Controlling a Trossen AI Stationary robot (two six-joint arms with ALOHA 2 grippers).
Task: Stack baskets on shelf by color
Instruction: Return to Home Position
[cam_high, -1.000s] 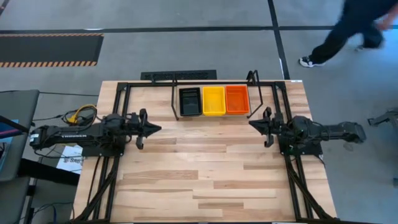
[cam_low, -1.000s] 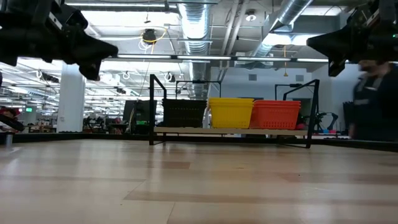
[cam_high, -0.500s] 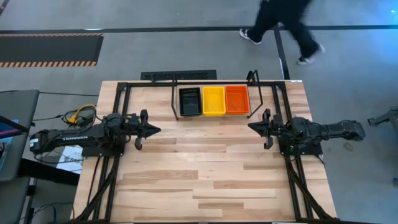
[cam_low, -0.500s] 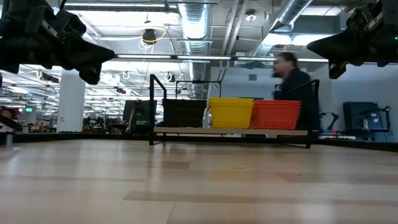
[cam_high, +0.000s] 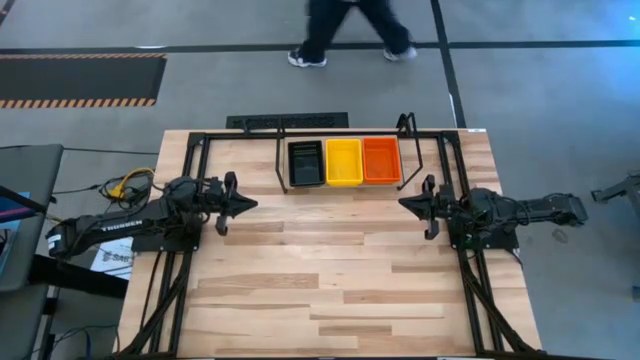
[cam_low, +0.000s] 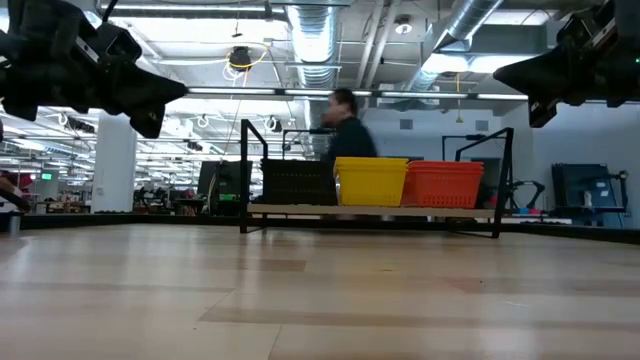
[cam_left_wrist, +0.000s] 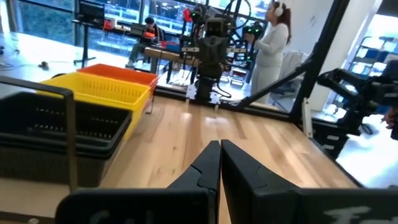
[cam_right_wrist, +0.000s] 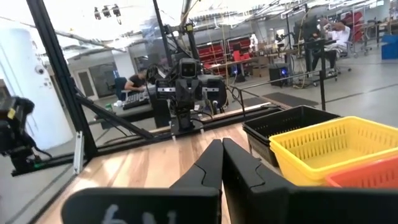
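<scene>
**Both grippers shut & empty, baskets all on shelf**

The left gripper (cam_high: 250, 205) is pinched shut w/ nothing in it. In its wrist view the two dark fingers (cam_left_wrist: 205, 167) sit side by side w/ only a thin line btw them. It hangs up in the air over the table (cam_high: 330, 285), on the 9 o'clock side seen from above, w/ its tip aimed to 3 o'clock. The right gripper (cam_high: 403, 203) is the same: shut, empty, fingers (cam_right_wrist: 208, 165) tight together. It hangs on the 3 o'clock side, tip aimed to 9 o'clock. The 2 tips face each other, well apart, w/ bare wood btw them.

The baskets are at 12 o'clock on the table, on the shelf (cam_low: 300, 211), in a row, touching side to side. The black baskets (cam_high: 306, 163) are at the 9 o'clock end. The yellow baskets (cam_high: 344, 161) are in the middle & the red-orange baskets (cam_high: 381, 160) are at the 3 o'clock end.

From the left gripper the black ones are at approx 2 o'clock. From the right gripper the red-orange ones are at approx 11 o'clock. Both grippers are well apart from them. The left wrist view shows 2 black rims, one inside the other; I can't count the other piles. The shelf's posts stand up at both ends of the row.

Past the table, at 12 o'clock, a person (cam_high: 345, 25) in dark clothes is on the grey floor. In the low view the person shows behind the black & yellow baskets.
</scene>
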